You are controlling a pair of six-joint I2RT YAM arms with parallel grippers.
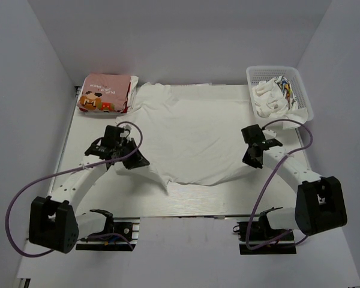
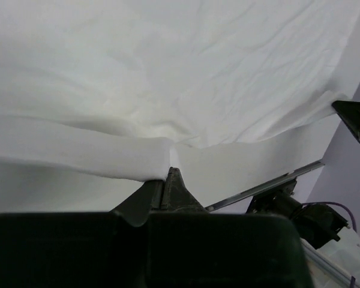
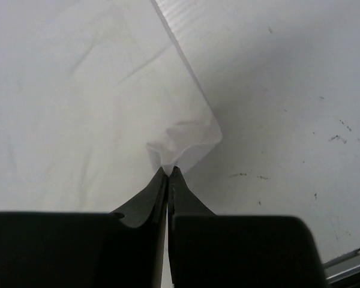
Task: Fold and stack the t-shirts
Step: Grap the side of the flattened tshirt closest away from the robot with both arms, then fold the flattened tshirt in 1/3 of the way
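Note:
A large white t-shirt (image 1: 195,135) lies spread over the middle of the table. My left gripper (image 1: 134,161) is shut on its near left edge, and a fold of the white t-shirt (image 2: 96,157) hangs over the fingertips of the left gripper (image 2: 168,174). My right gripper (image 1: 250,158) is shut on the shirt's right edge, where a pinched corner of the white t-shirt (image 3: 183,141) rises from the tips of the right gripper (image 3: 168,172). A folded pink t-shirt (image 1: 103,93) with an orange-brown cartoon print sits at the far left corner.
A white plastic lattice basket (image 1: 304,96) holding crumpled white cloth stands at the far right. White walls enclose the table on three sides. A metal rail (image 1: 168,217) runs along the near edge between the arm bases.

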